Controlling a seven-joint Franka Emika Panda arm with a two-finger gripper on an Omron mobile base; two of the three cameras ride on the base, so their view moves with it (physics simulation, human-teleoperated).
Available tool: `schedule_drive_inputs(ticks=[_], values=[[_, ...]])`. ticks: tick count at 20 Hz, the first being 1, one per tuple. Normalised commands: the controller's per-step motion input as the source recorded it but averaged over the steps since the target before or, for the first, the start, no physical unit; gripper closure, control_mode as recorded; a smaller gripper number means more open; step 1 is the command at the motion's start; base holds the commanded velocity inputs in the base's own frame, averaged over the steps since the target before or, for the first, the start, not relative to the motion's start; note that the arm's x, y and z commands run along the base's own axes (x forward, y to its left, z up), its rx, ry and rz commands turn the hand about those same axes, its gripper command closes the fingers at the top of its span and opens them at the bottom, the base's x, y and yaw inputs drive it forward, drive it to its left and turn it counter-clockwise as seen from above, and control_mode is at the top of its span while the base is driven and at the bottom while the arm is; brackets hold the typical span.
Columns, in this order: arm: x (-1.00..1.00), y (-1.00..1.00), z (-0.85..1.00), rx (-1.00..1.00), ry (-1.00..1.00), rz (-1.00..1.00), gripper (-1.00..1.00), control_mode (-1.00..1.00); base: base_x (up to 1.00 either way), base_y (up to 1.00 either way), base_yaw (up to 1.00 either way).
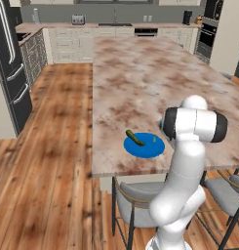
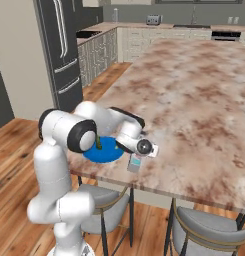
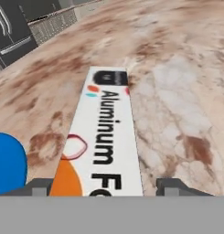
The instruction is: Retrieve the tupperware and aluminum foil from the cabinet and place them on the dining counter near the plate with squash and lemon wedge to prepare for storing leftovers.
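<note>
Beyond the blue plate [image 1: 144,146], the marble counter [image 1: 155,73] lies open — seemingly unobstructed.

Bench [image 1: 140,73] mottled in cream and rusty brown. Plate [image 1: 144,145] bright blue, squash [image 1: 135,138] dark green. Foil box [image 3: 104,141] white with black lettering and an orange patch.

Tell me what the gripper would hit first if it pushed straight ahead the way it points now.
The aluminum foil box, lying between the gripper's fingertips, seemingly on the dining counter; whether it is gripped is unclear.

Pincer [image 3: 104,186] low, apparently clamped shut
</note>
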Motion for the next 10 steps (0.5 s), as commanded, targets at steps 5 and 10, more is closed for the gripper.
schedule_drive_inputs(ticks=[5,10], values=[[0.01,-0.13,0.98,0.0,-0.08,0.0,-1.0,-1.0,0.0,0.0,0.0],[-0.31,-0.01,1.0,-0.02,-0.06,0.0,-1.0,-1.0,0.0,0.0,0.0]])
